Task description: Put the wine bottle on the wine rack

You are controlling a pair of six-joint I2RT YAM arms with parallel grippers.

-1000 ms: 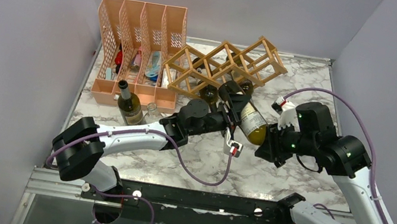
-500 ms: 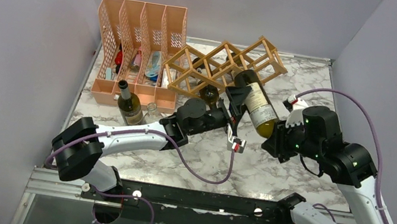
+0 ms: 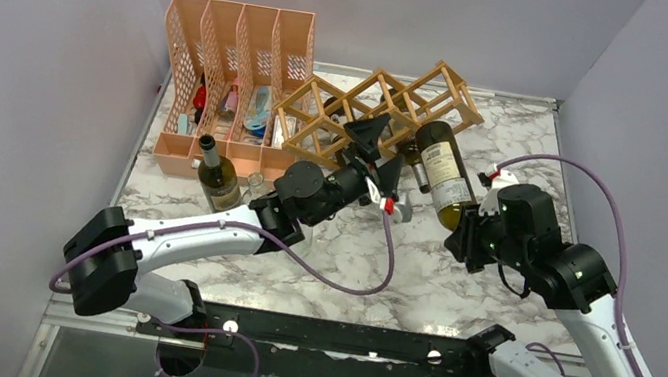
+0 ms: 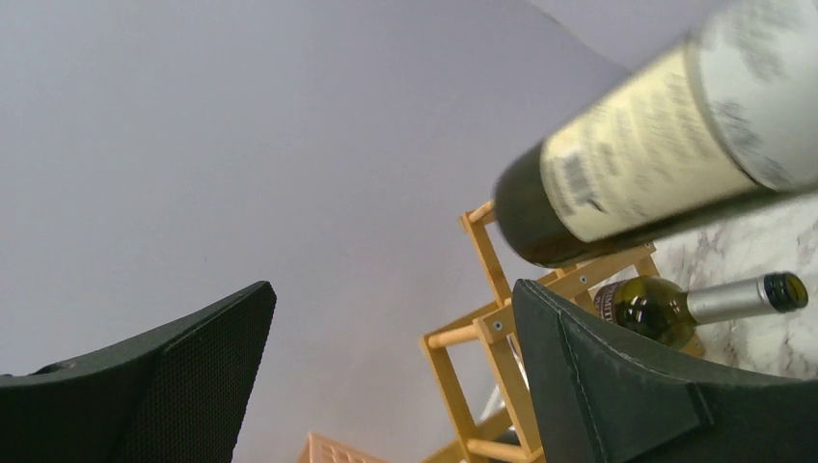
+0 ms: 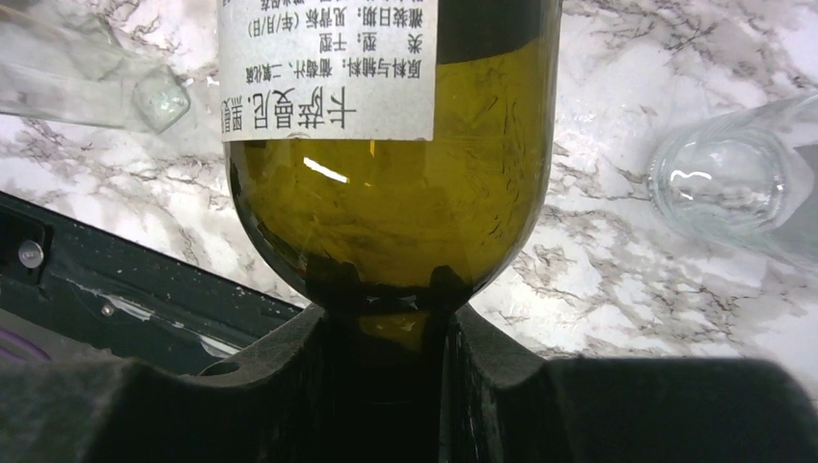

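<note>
One wine bottle (image 3: pixel 442 173), neck clamped in the right pincer (image 5: pixel 386 313), points base-first toward the wine rack (image 3: pixel 378 109); left pincer (image 3: pixel 378 153) gapes.

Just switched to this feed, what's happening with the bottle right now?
The right gripper is shut on the neck of the wine bottle, holding it with its base at the front of the wine rack. The left gripper is open near the base, gripping nothing. The bottle does not look seated in a cell yet.
</note>
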